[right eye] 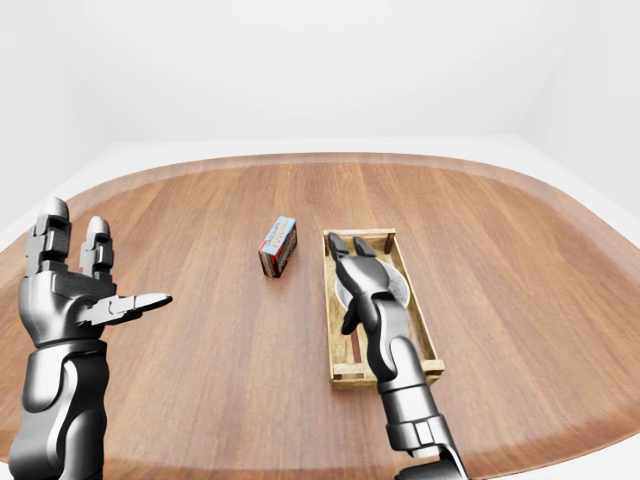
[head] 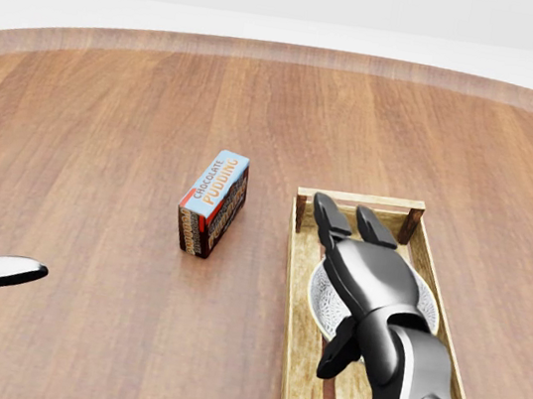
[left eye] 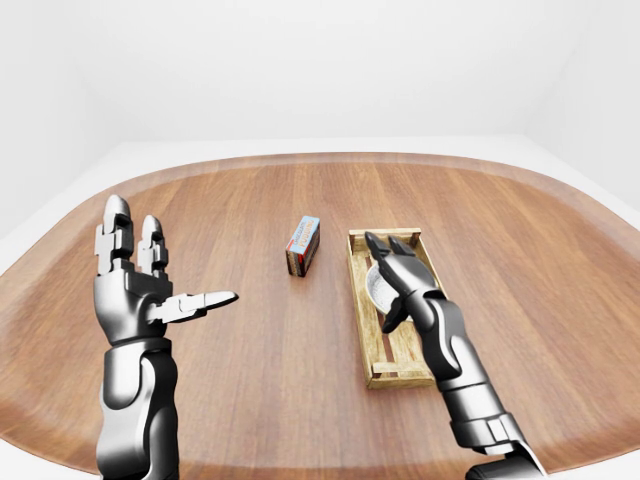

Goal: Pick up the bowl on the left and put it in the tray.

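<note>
A pale bowl point(head: 324, 300) lies inside the wooden slatted tray point(head: 295, 264), right of centre on the table. My right hand point(head: 337, 275) hovers right over the bowl and hides most of it. Its two long fingers point(head: 327, 219) stretch toward the tray's top end and its thumb hangs down beside the bowl's lower rim, so it stands open. I cannot tell whether the palm touches the bowl. My left hand point(left eye: 168, 262) is raised at the left of the left-eye view, fingers up and thumb out, open and holding nothing.
A chocolate pudding box point(head: 213, 202) lies on the round wooden table point(left eye: 250, 190) just left of the tray. The table's rim curves round the top of every view, with white floor and walls beyond.
</note>
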Controlling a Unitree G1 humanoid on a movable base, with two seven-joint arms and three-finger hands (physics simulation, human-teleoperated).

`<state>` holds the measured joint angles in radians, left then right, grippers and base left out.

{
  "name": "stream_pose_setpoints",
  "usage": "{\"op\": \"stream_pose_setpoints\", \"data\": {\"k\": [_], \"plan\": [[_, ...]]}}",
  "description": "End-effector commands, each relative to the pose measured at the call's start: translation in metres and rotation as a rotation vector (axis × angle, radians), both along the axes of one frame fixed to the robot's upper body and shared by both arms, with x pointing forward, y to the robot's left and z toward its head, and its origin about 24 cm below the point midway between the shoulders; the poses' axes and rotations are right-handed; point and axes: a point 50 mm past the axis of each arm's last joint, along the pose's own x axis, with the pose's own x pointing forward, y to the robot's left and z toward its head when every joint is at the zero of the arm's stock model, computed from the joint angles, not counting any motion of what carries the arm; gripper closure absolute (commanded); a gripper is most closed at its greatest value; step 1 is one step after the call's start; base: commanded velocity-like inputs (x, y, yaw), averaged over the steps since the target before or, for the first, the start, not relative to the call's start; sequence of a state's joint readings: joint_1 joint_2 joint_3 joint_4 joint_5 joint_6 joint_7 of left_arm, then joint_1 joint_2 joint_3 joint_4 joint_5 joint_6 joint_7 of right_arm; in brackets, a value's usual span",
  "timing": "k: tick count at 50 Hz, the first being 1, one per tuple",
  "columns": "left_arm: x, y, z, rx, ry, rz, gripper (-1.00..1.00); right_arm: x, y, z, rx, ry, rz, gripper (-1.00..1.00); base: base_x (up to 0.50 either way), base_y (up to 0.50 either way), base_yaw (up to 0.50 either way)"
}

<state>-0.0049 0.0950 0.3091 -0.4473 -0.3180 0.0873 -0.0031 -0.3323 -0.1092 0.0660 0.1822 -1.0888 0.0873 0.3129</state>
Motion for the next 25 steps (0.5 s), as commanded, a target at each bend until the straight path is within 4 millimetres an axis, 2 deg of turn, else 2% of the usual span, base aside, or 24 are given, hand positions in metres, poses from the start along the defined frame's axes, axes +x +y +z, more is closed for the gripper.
{"op": "stream_pose_setpoints", "data": {"k": [1, 5, 11, 20, 25], "plan": [[0.0, 0.0, 0.0, -0.001, 0.002, -0.001, -1.0, -0.022, 0.017, 0.038, -0.185, -0.046, 0.047, -1.0, 0.0, 0.0, 0.0], [0.0, 0.001, 0.001, -0.002, -0.002, 0.001, -1.0, -0.028, 0.023, 0.055, -0.258, -0.077, 0.031, -1.0, 0.0, 0.0, 0.0], [0.0, 0.002, 0.002, -0.003, -0.007, 0.003, -1.0, -0.038, 0.03, 0.069, -0.299, -0.084, 0.009, -1.0, 0.0, 0.0, 0.0], [-0.002, 0.002, 0.003, -0.003, -0.014, 0.004, -1.0, -0.062, 0.033, 0.116, -0.335, -0.306, -0.107, -1.0, 0.0, 0.0, 0.0], [-0.001, 0.002, 0.002, -0.003, -0.012, 0.003, -1.0, -0.073, 0.032, 0.135, -0.33, -0.397, -0.166, -1.0, 0.0, 0.0, 0.0]]}}
